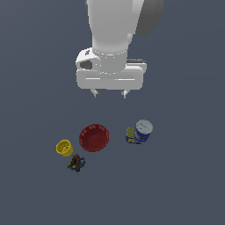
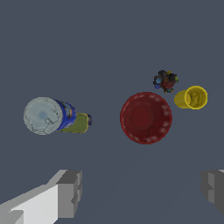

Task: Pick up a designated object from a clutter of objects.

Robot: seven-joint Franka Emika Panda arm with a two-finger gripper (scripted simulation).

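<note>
Exterior view: my claw (image 1: 110, 93) hangs open and empty, well above the grey floor (image 1: 189, 184). The dark jumble (image 1: 76, 163) lies just beside the yellow cup (image 1: 64, 147), near the red bowl (image 1: 94, 137); the can (image 1: 143, 130) touches the yellow box (image 1: 130, 135).

Wrist view: fingers (image 2: 70, 192) wide apart; jumble (image 2: 165, 81) beside the cup (image 2: 192, 97).

One red bowl (image 1: 94, 137), yellow cup (image 1: 64, 147), can (image 1: 143, 130), yellow box (image 1: 130, 134), dark jumble (image 1: 76, 162).
</note>
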